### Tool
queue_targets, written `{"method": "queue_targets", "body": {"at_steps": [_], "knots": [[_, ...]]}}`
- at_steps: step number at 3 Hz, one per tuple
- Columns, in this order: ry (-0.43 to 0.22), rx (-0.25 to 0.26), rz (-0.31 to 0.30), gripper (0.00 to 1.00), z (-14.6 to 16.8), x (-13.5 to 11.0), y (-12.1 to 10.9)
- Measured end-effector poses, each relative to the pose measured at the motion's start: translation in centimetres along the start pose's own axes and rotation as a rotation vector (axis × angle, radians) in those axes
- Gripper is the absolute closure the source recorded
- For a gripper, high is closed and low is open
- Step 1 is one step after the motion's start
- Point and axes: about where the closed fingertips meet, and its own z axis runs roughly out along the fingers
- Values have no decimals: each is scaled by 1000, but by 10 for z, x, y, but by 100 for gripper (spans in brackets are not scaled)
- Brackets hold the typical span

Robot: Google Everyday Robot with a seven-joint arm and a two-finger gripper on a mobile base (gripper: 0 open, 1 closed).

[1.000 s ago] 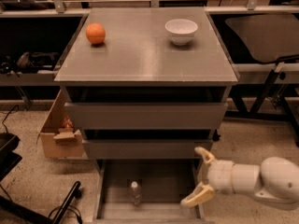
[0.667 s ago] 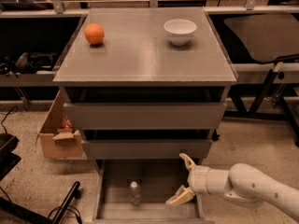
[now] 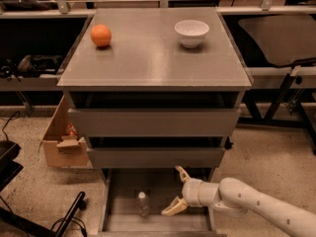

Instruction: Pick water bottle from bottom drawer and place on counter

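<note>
The water bottle [image 3: 142, 204] is seen upright in the pulled-out bottom drawer [image 3: 105, 201]. The gripper [image 3: 174, 191] is held just beside it, with its jaws spread apart. The light bottle may be tipped over if it is touched by one jaw first.

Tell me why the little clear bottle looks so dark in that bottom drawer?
In the camera view, the open grey bottom drawer sits in deep shadow, dimming the small clear plastic water bottle; the pale two-finger gripper, open right of it, catches more light, like the matte grey counter.
</note>
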Motion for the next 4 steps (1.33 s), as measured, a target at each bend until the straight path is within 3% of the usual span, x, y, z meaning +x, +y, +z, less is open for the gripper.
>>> {"method": "queue_targets", "body": {"at_steps": [1,2,3,4], "knots": [[-15,-55,81,0,15,8,3],[-22,-60,84,0,16,8,7],[-103,-90,8,0,40,12,9],[-223,-141,-55,0,82,37,17]]}}
